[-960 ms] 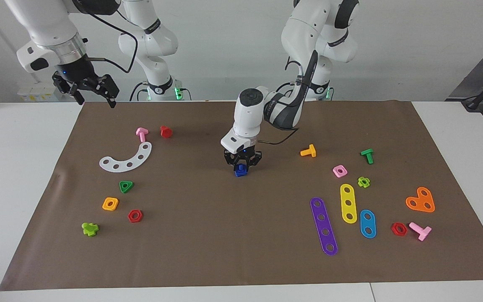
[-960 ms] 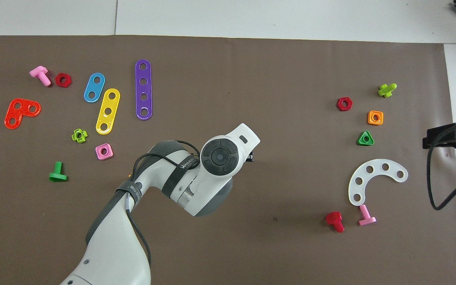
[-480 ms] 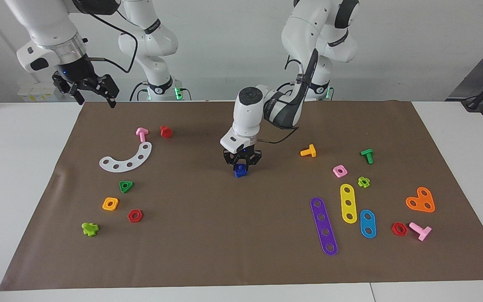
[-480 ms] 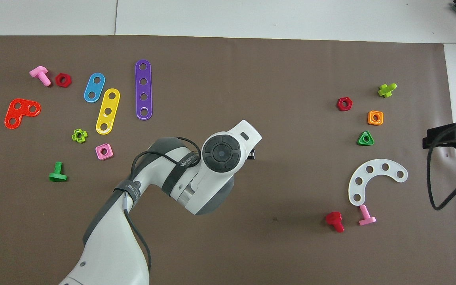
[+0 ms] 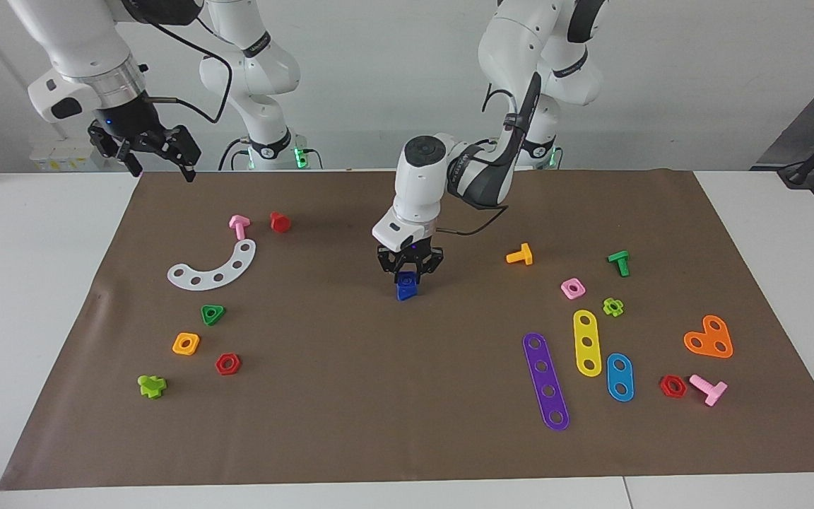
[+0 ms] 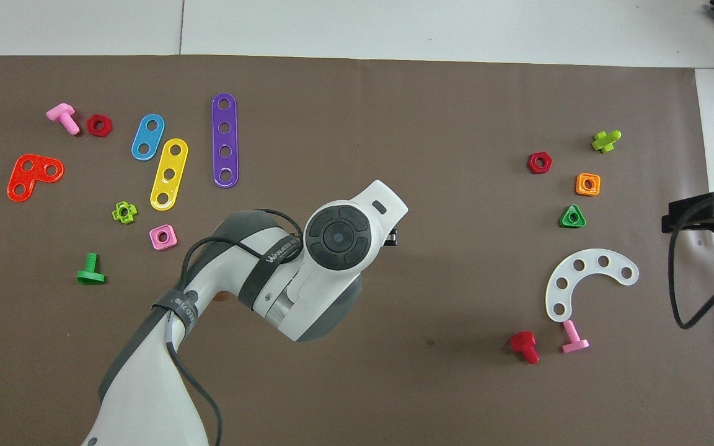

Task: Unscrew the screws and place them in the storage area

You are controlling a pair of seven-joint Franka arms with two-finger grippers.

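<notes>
The left gripper (image 5: 408, 274) has risen a little since a second ago, and the blue screw (image 5: 405, 288) has come up with it: earlier the piece sat low and squat under the fingertips, whereas now more of it hangs below them, its triangular end lowest, over the middle of the brown mat (image 5: 379, 396). The jaws are clenched on the screw's upper part. Judging from that, the grip has held and the piece is leaving the surface; whether nut and bolt are already apart cannot be told, since they read as one dark blue lump. The clusters of coloured parts at either end of the mat look like the places it is meant to go. The right gripper (image 5: 156, 152) waits, jaws spread and holding nothing, above the middle of the mat's edge at the right arm's end. The facing view alone shows the screw and the fingertips around it. From overhead the left arm's wrist (image 6: 338, 238) covers both entirely, but that view lays out the mat's free stretches more plainly, and shows only a dark edge of the right gripper (image 6: 698, 214).
</notes>
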